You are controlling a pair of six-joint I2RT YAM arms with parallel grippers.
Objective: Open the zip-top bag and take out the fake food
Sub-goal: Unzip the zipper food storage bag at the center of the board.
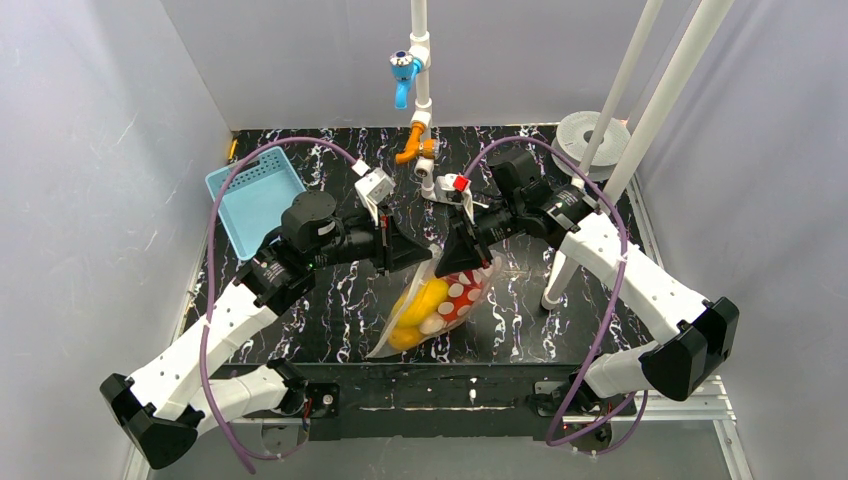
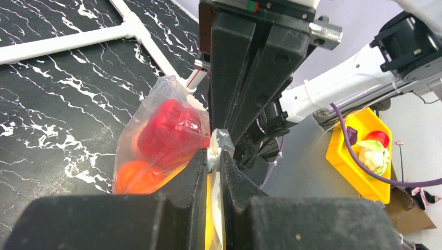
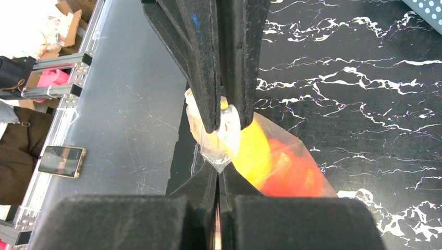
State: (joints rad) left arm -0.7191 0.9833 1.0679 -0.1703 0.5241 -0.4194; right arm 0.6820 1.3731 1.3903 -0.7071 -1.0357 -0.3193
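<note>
The zip-top bag (image 1: 435,305) is a clear pouch with white dots, hanging over the middle of the table with yellow and red-orange fake food (image 1: 420,303) inside. My left gripper (image 1: 425,258) and right gripper (image 1: 440,262) meet tip to tip at the bag's top edge. Each is shut on that edge. In the left wrist view the left gripper (image 2: 215,156) pinches the bag's rim (image 2: 221,141), with red and orange pieces (image 2: 167,130) behind the plastic. In the right wrist view the right gripper (image 3: 219,174) pinches a corner of the bag (image 3: 219,151), with yellow and red-orange pieces (image 3: 276,166) beside it.
A light blue perforated basket (image 1: 255,195) stands at the back left. A white pipe with a blue valve (image 1: 405,70) and an orange fitting (image 1: 415,145) hangs at the back. White poles (image 1: 610,180) stand at the right. A yellow bin (image 2: 365,151) sits off the table.
</note>
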